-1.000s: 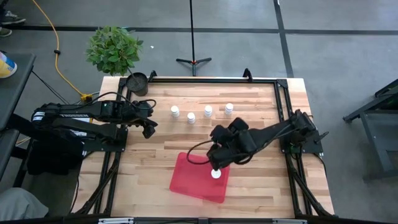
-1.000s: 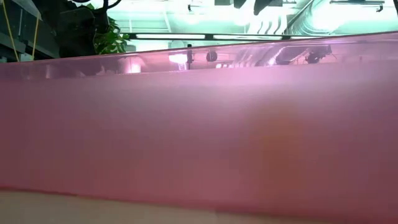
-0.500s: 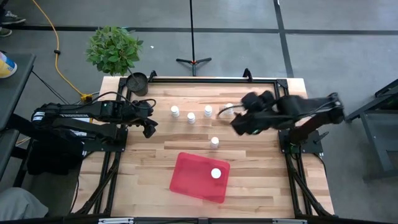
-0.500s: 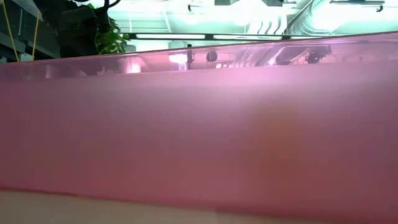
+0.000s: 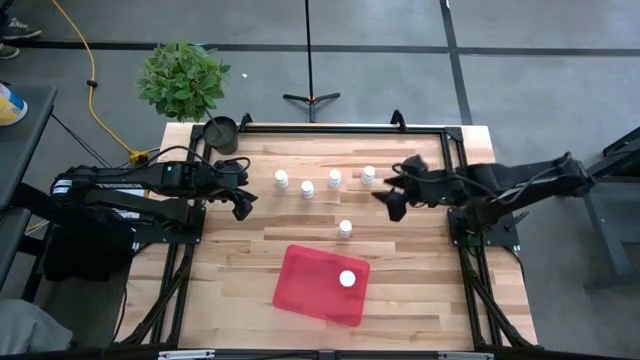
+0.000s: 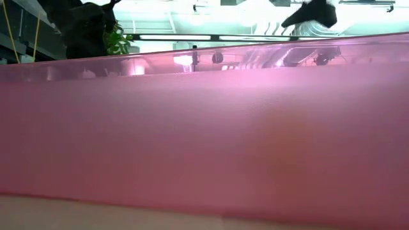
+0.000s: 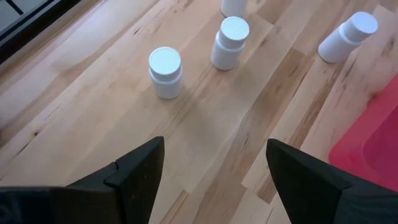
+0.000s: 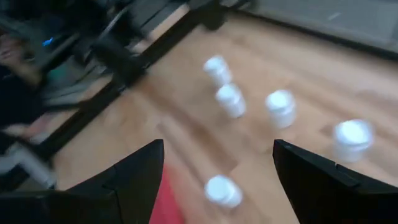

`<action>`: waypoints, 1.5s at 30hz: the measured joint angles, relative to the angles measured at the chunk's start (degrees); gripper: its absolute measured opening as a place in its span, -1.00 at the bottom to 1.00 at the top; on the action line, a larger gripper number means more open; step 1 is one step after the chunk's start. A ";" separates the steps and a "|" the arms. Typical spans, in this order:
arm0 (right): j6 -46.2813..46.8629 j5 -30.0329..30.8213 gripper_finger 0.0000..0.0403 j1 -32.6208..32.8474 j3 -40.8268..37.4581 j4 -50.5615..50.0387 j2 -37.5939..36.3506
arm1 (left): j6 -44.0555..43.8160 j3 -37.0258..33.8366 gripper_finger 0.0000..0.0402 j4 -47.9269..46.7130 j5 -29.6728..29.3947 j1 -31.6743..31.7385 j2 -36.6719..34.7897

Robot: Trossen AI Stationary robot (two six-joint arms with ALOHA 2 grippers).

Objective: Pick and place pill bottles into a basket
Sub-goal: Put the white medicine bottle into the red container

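Dark right gripper (image 5: pixel 393 197) stretched toward the bottle row, fingers apart, empty, left gripper (image 5: pixel 240 200) likewise.

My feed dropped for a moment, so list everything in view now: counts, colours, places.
Bottles: six, white-capped; four in a row at the table's far side, one mid-table, one in the tray.
Tray: one, red, near centre.
Pot: one, dark, far left corner.
Plant: one, green, growing from that pot.
Table: one, light wood.
Left tool: open, empty, left of the row.
Right tool: open, empty, right of the row.
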 joint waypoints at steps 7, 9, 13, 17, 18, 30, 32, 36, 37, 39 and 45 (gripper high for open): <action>-1.13 -5.72 0.45 -2.44 -10.32 8.04 -0.22 | 0.01 0.00 0.58 0.59 0.02 0.00 0.00; -1.54 -7.36 0.45 -2.55 -11.62 8.03 -0.24 | 0.01 0.00 0.58 1.16 0.02 -0.01 0.01; -3.71 -12.68 0.45 -2.53 -13.20 8.06 -0.51 | 0.01 0.00 0.58 1.45 0.02 0.00 0.01; -4.01 -13.91 0.45 -2.53 -15.67 8.88 -2.63 | 0.04 -0.02 0.58 3.55 0.01 -0.01 -0.01; -3.99 -13.91 0.45 -2.53 -16.63 9.03 -3.55 | 0.05 -0.02 0.58 4.15 -0.08 -0.01 0.00; -0.68 -11.41 0.45 -2.53 -25.48 11.06 -18.32 | 3.81 -0.02 0.58 7.49 -6.23 0.00 0.37; 0.10 -10.46 0.45 -2.53 -25.99 10.64 -19.83 | 5.87 -0.02 0.58 7.38 -7.99 0.00 0.94; 0.09 -10.32 0.45 -2.53 -26.46 10.61 -21.41 | 13.12 -0.02 0.58 7.96 -8.96 0.00 3.81; -0.04 -10.33 0.45 -2.53 -26.46 10.60 -21.42 | 15.16 -0.04 0.58 7.99 -8.91 0.00 4.88; -0.77 -10.49 0.45 -2.53 -26.46 10.64 -21.40 | 19.57 -0.04 0.58 8.26 -7.76 0.00 7.05; -1.19 -10.92 0.45 -2.51 -26.46 10.62 -21.29 | 25.58 -0.04 0.58 7.68 -6.17 0.36 13.98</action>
